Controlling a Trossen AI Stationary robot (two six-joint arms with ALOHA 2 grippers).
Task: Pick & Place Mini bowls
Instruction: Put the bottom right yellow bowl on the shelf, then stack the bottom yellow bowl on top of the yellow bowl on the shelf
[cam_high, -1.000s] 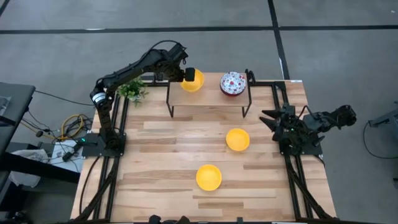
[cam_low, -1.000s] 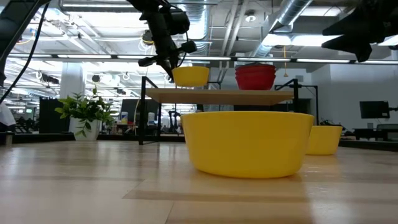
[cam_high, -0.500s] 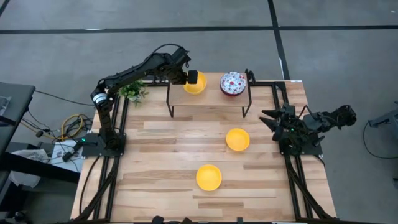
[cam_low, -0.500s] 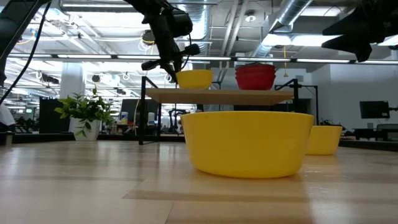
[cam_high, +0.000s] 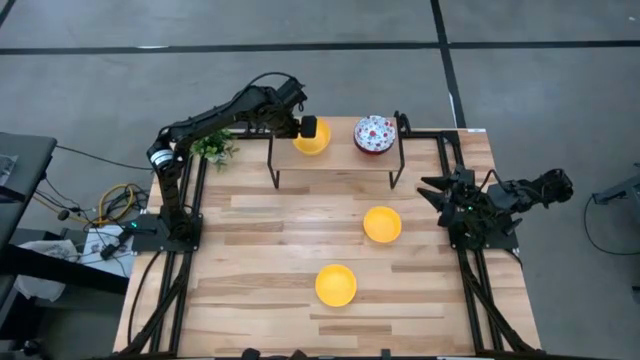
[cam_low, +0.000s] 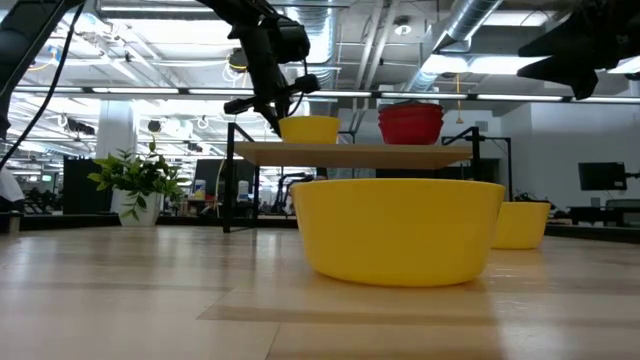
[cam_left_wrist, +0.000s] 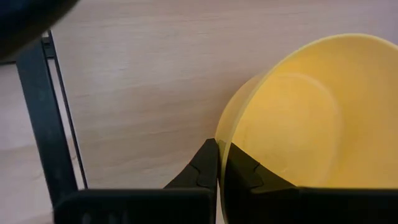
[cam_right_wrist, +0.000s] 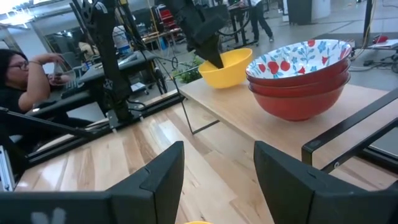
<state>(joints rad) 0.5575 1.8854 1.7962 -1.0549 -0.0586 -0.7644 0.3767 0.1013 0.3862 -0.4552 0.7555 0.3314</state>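
Observation:
One yellow mini bowl (cam_high: 313, 140) sits on the raised wooden shelf (cam_high: 340, 155) at the table's far edge. My left gripper (cam_high: 308, 127) is shut on its rim. Beside it on the shelf stands a stack of floral bowls (cam_high: 375, 134), red outside (cam_low: 410, 124) and white with red-and-blue flowers inside (cam_right_wrist: 298, 59). Two more yellow bowls rest on their bases on the table: one at mid-right (cam_high: 381, 224), one nearer the front (cam_high: 336, 285). My right gripper (cam_right_wrist: 217, 168) is open and waits folded at the table's right edge (cam_high: 470, 205). My left gripper pinches the yellow bowl's rim (cam_left_wrist: 219, 134) on its left side, one finger inside the bowl (cam_left_wrist: 245, 171) and one outside (cam_left_wrist: 202, 168). The fingers slant down from the table's left. The bowl's base meets the shelf board (cam_low: 310, 140), standing nearly upright.
A small potted plant (cam_high: 212, 146) stands left of the shelf. The shelf's black legs (cam_high: 274, 165) and the black frame rails (cam_high: 455, 150) border the far area. A person (cam_right_wrist: 18, 81) sits in the room beyond the table. Bare wood lies between the two loose yellow bowls and the left edge.
My left gripper has moved down and slightly toward the floral stack, still shut on the yellow bowl. The bowl, held just above the shelf a second ago, now rests on the shelf board.

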